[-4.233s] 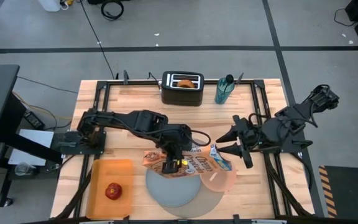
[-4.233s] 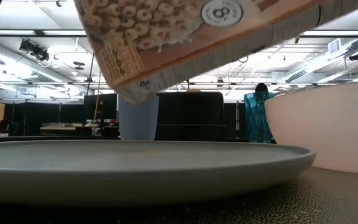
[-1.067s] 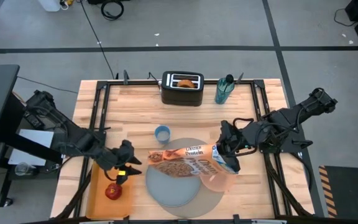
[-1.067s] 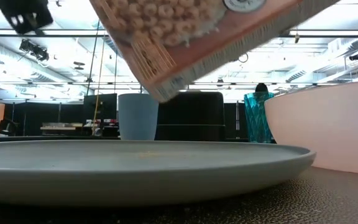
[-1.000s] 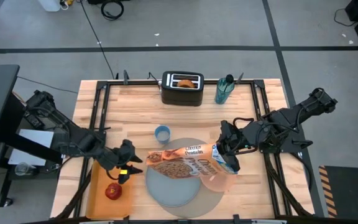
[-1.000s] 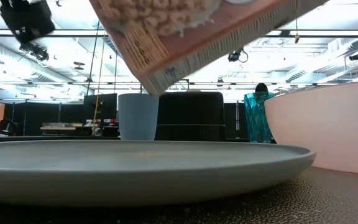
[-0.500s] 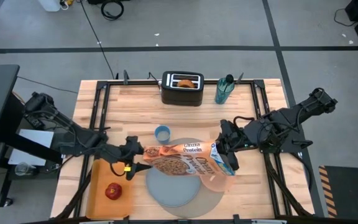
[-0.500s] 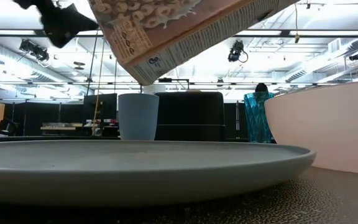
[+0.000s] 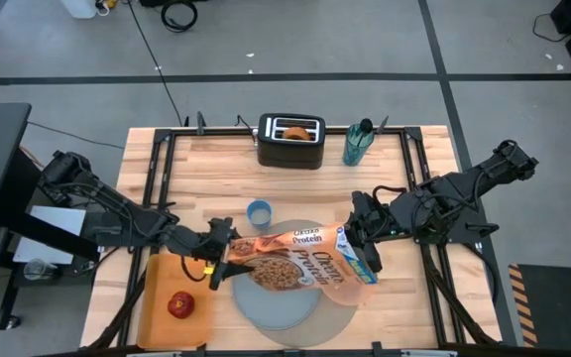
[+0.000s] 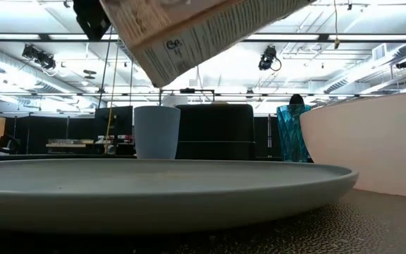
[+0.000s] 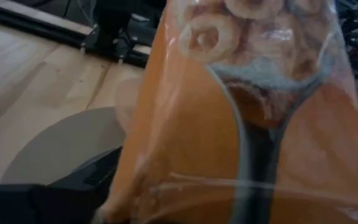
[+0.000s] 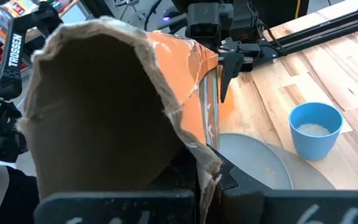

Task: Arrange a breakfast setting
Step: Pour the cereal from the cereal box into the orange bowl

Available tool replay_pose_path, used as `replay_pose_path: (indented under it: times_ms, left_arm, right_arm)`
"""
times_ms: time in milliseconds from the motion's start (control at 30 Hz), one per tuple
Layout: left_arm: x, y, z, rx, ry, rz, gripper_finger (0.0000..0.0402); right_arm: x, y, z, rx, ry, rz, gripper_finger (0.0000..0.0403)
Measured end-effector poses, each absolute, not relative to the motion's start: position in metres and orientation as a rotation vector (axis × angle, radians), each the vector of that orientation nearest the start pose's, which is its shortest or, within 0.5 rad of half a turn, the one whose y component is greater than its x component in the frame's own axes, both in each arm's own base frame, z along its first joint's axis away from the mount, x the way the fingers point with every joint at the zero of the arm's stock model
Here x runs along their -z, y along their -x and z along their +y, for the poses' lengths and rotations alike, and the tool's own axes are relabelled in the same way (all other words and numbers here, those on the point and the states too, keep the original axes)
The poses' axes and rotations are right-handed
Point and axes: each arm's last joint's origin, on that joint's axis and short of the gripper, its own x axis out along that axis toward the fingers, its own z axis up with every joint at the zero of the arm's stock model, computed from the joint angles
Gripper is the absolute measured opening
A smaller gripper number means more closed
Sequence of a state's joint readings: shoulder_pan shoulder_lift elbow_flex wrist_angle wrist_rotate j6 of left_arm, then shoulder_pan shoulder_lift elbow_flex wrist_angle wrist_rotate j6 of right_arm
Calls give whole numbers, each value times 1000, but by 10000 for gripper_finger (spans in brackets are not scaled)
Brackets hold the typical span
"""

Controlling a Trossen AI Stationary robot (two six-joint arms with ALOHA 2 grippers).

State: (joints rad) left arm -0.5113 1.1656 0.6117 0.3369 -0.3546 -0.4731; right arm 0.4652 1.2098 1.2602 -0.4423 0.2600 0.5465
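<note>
The cereal box hangs in the air over the grey plate, sloping up to the right with its long axis across the table, its open end toward the pink bowl on the right. The right gripper is clamped on that open end, torn cardboard filling its wrist view. The left gripper stands at the box's other end, its fingers spread on either side of the base; whether they touch the box I cannot tell, though its wrist view is filled by the box's printed face at very close range. The coming move seems to hinge on this: the bowl sits just below the box's mouth on the right arm's side, so raising the left end would tip the contents that way. The plate rests on the larger mat, with the bowl at its right edge. A small blue cup stands just behind the plate, the apple on the orange tray to the left, the toaster and teal tumbler at the back of the wooden table. Beyond lies a grey floor; the low view shows a bright ceiling.
</note>
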Motion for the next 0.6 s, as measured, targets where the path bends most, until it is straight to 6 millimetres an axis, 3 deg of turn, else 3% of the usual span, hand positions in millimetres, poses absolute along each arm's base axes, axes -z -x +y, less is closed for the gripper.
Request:
replay_pose_path:
  times_ms: [367, 600]
  left_arm:
    - [-247, -221, -112, 129, 416, 258, 189]
    - [-260, -224, -108, 95, 340, 356, 193]
  right_arm:
    - [-384, -231, 111, -54, -380, 419, 7]
    - [-375, -226, 109, -28, -415, 523, 29]
